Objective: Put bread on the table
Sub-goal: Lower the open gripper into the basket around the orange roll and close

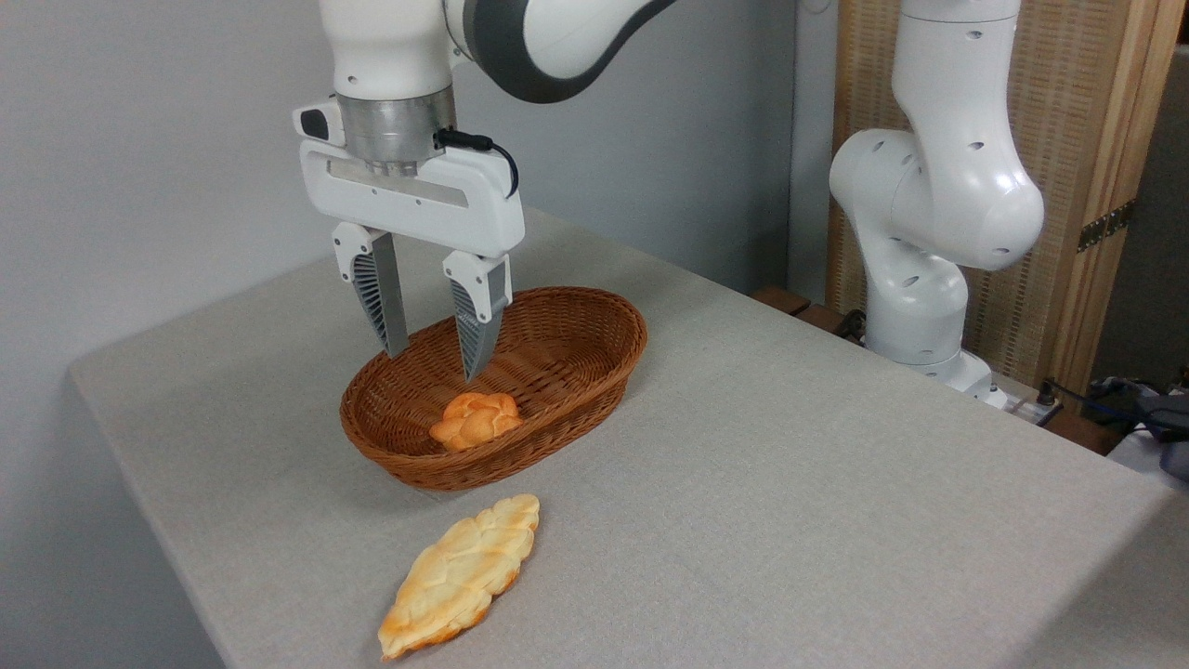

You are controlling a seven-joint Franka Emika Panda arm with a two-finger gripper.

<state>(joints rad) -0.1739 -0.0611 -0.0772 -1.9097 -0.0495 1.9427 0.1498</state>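
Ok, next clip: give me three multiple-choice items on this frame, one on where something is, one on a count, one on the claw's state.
1. Where is the small knotted bun?
A. inside the wicker basket
B. on the cloth
C. in the claw

2. How many bread pieces are visible?
A. one
B. two
C. four

3. The claw is:
A. shut on the bun
B. open above the basket
C. resting on the table

Answers:
1 A, the bun lies on the basket floor.
2 B, the bun plus the flat braided loaf on the cloth in front of the basket.
3 B, its fingers stand apart, holding nothing.
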